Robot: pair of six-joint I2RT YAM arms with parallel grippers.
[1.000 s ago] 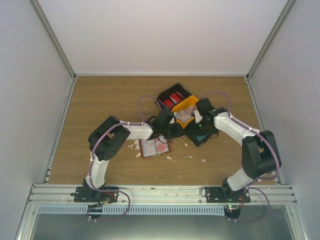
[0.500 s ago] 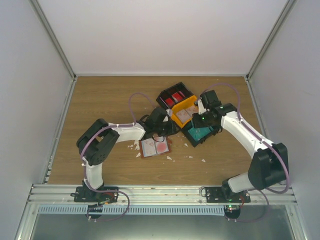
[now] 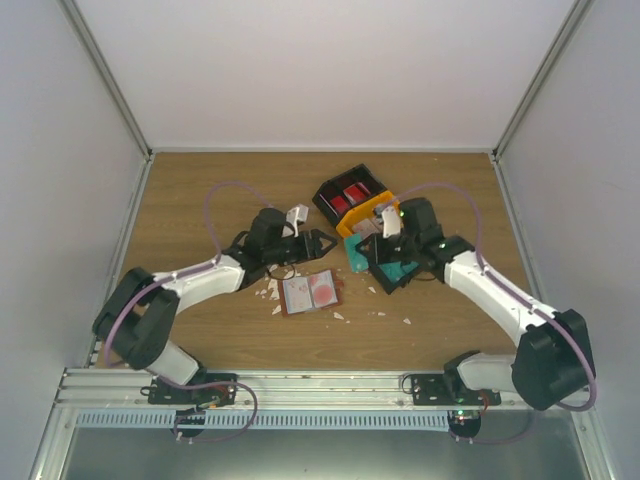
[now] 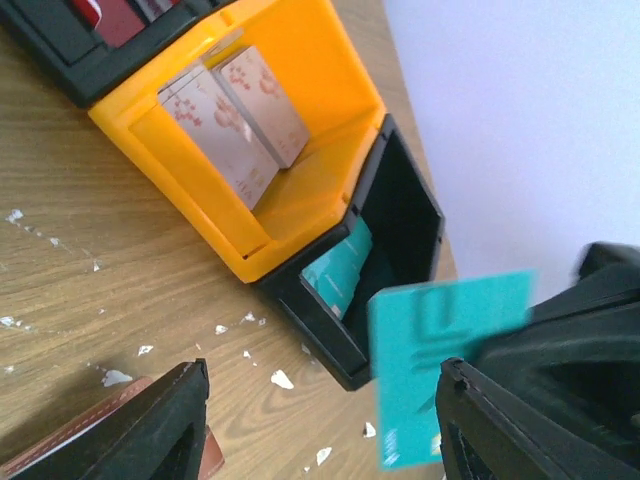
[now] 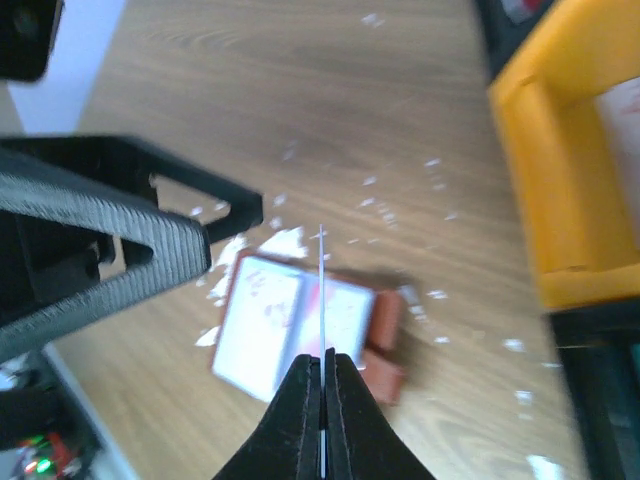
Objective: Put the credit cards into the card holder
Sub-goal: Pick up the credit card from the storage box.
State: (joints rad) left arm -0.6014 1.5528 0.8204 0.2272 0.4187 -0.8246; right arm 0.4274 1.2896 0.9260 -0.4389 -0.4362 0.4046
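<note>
Right gripper (image 5: 322, 368) clenched on edge-on teal card (image 4: 450, 345), open card holder (image 5: 262, 325) lying beyond its tips

Right end effector (image 5: 322, 358) pinches a card (image 5: 322, 285) edge-on above the card holder (image 5: 268, 325).

the left arm (image 3: 200, 280) is stretched out high, and the left gripper (image 3: 318, 243) has its fingers wide apart. the right gripper (image 5: 322, 385) pinches a teal card (image 4: 450, 350) tight.

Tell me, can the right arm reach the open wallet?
Probably yes: the wallet lies open near the right gripper and its teal card, nothing over it; the left gripper sits behind.
</note>
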